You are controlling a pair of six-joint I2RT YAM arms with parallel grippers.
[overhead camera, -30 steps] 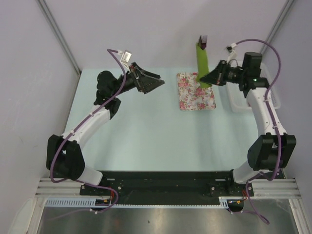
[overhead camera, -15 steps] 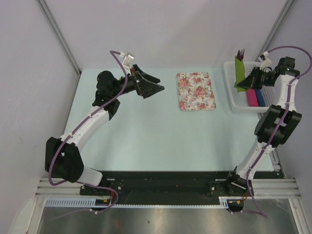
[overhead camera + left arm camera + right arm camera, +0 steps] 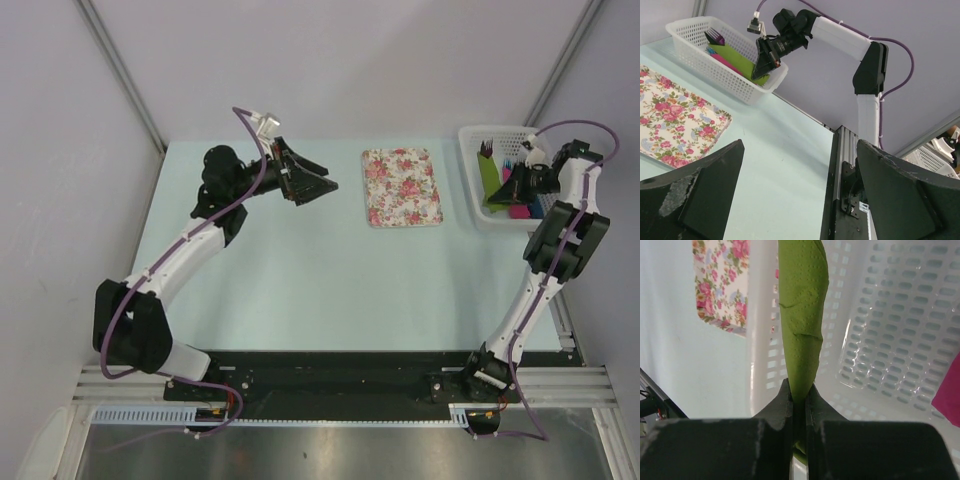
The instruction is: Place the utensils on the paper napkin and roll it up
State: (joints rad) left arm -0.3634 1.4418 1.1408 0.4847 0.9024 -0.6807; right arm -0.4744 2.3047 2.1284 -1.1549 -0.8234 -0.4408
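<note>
The right pincer point(image 3: 799, 391) has carried the rolled paper napkin point(image 3: 802, 315) from above the floral mat point(image 3: 400, 187) down into the white basket point(image 3: 495, 130).

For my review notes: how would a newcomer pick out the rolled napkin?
Find the white basket at the far right of the table. Inside, the right hand pinches a green napkin roll with purple fork tines at one end. The flat piece beside it is pink.

We see two arms made of white tubes and black joints. A thin purple cable point(image 3: 240, 115) runs along the left arm point(image 3: 185, 250), and another one loops over the right arm point(image 3: 528, 300). A small silver plug point(image 3: 268, 122) sits on the left cable. The left gripper point(image 3: 800, 150) has wide black fingers point(image 3: 900, 195) with grey scuffs.
</note>
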